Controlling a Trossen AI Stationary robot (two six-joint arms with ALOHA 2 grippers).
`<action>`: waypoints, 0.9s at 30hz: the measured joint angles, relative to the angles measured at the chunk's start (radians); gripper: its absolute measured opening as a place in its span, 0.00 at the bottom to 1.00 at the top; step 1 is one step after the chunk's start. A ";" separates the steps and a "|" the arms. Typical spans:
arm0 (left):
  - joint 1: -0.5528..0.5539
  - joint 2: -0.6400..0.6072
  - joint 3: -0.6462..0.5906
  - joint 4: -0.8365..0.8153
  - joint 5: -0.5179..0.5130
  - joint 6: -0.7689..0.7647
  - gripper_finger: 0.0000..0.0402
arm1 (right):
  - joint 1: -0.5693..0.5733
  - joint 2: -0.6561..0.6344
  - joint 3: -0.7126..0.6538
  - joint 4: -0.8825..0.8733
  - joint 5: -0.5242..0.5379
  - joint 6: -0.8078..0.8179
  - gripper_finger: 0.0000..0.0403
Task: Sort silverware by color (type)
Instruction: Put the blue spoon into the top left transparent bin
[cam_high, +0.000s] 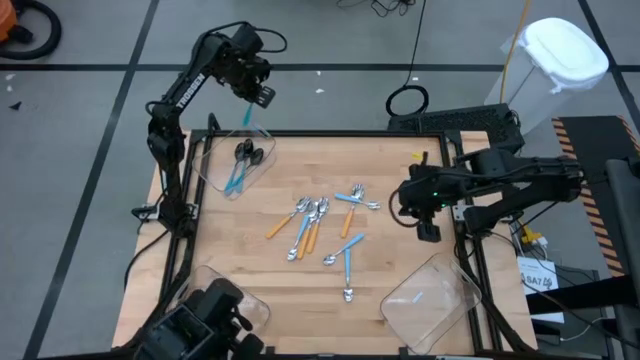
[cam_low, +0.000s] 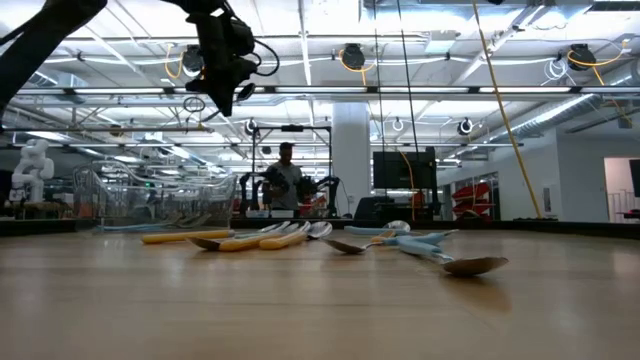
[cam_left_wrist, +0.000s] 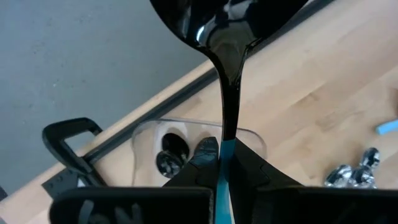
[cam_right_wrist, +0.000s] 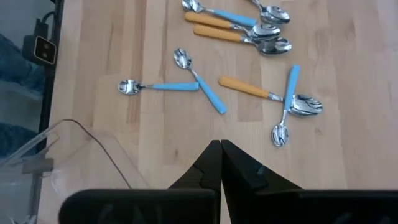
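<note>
My left gripper (cam_high: 258, 92) (cam_low: 222, 88) hangs over the table's far left corner, shut on a black-bowled spoon with a light-blue handle (cam_high: 247, 117) (cam_left_wrist: 227, 56). Under it stands a clear bin (cam_high: 215, 165) (cam_left_wrist: 255, 140) holding black spoons with blue handles (cam_high: 240, 165) (cam_left_wrist: 169, 162). The rest of the silverware (cam_high: 320, 225) (cam_right_wrist: 249, 37) (cam_low: 300, 238), silver spoons with blue or orange handles, lies loose on the middle of the table. My right gripper (cam_high: 428, 232) (cam_right_wrist: 221, 158) is shut on nothing, above the table's right side. My left gripper pinches the spoon's light-blue handle (cam_left_wrist: 222, 174), at the end where it meets the black neck, between its two fingers (cam_left_wrist: 205, 158). The fingers point steeply down and lie across the spoon. The spoon sticks out past the fingertips, handle end lowest, clear of the bin below.
A second clear bin (cam_high: 430, 300) (cam_right_wrist: 93, 155) stands at the near right corner, and another (cam_high: 250, 300) at the near left, partly hidden by dark gear. A dark frame runs around the table's edges. Bare wood lies between the spoons and the bins.
</note>
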 joint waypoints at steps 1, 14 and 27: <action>0.007 0.004 0.000 0.000 0.001 0.004 0.03 | 0.000 0.008 0.000 0.002 0.000 0.000 0.00; 0.017 0.015 0.000 0.000 0.069 0.046 0.03 | -0.023 0.073 0.000 0.100 0.000 0.079 0.00; -0.112 -0.020 -0.017 0.003 0.090 -0.019 0.03 | -0.024 0.075 0.000 0.105 0.004 0.067 0.00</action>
